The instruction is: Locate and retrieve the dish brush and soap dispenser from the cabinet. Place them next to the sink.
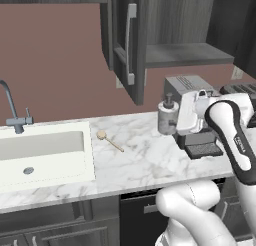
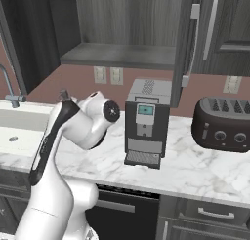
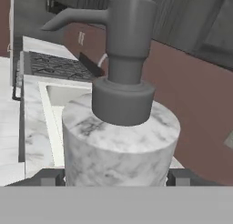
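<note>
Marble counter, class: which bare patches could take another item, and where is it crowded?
Free: the white marble counter between the white rectangular sink and the marbled soap dispenser, apart from the small wooden dish brush. Crowded: around the dispenser and grey coffee machine.

Rendered frames, even diffuse light, moderate brightness. No glare. Soft faint shadows on the marble worktop (image 1: pixel 150 160) under the coffee machine (image 2: pixel 145 122). Cabinet (image 2: pixel 122 24) interior dim. Edges sharp, no lens distortion. Hand view: soap dispenser (image 3: pixel 119 141) close, textures coarse and slightly soft.
</note>
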